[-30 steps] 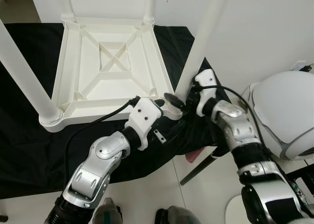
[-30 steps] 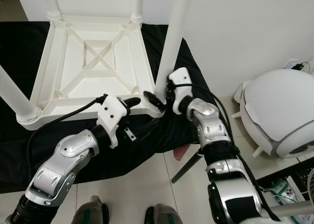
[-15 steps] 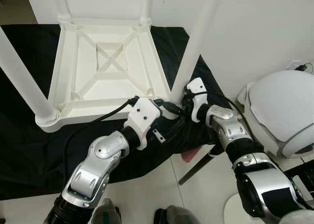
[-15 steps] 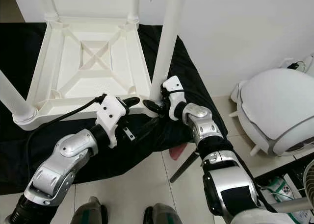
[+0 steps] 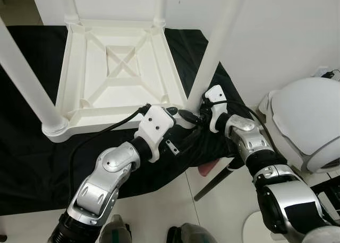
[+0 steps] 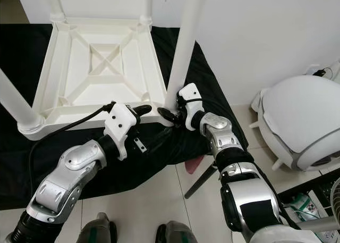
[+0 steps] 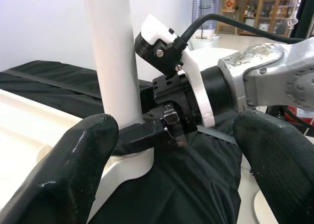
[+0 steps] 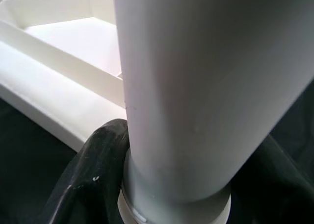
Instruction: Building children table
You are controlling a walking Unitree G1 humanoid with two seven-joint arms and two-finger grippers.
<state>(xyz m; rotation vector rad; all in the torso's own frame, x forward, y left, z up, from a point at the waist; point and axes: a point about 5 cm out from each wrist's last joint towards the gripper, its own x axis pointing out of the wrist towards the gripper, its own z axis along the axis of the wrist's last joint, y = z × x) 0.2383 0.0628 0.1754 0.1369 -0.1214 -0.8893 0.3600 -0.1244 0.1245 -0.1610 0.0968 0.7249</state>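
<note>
Upside-down kids table (image 5: 119, 78), legs sticking straight up off a black cloth (image 5: 32, 158).

Nearest, the left gripper (image 5: 171, 113) sits at the table's front edge with fingers (image 7: 73, 160) spread apart, nothing between them. Right gripper (image 6: 171, 114) is clamped round the base of the near-right leg (image 5: 212, 51), a smooth white round tube standing vertical, its top cut off by the frame. Farther back, the glossy plastic underside shows X-shaped ribs; the other legs are cropped too. A white dome-shaped thing (image 5: 305, 120) sits off right, can't tell what.
</note>
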